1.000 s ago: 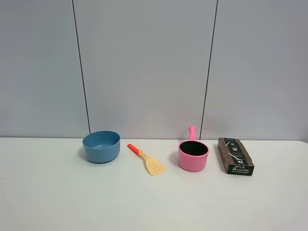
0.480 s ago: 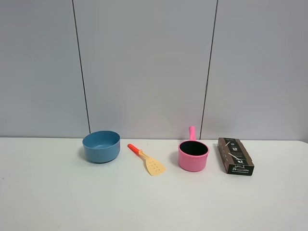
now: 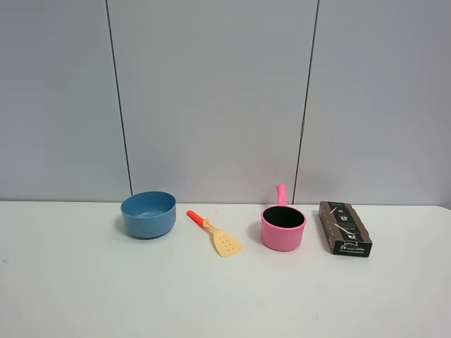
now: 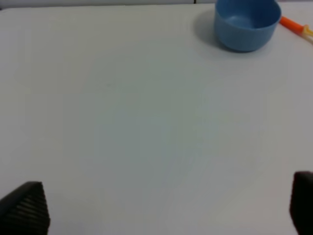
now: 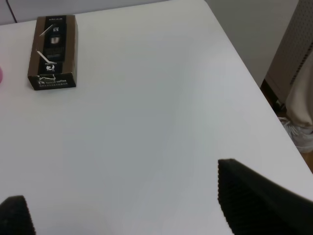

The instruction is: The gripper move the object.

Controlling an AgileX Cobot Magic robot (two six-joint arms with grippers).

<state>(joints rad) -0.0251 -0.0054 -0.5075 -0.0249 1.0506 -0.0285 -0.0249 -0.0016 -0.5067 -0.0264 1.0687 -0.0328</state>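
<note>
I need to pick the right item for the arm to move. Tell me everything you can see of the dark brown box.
The dark brown box is long, flat and looks like cardboard, with brown sides and a black printed top bearing small white markings; the print is too small to read. It lies flat on the white table, closed as far as shows, at the right end of the row, beside the pink pot but apart from it. Nothing touches it except the table.

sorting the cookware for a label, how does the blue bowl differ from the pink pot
The blue bowl is wider and has no handle; the pink pot is narrower, with a pink handle pointing toward the wall. The bowl is blue inside and out, while the pot's inside is black. The bowl sits left of the spatula, the pot right of it. Both stand upright, open and empty on the white table.
</note>
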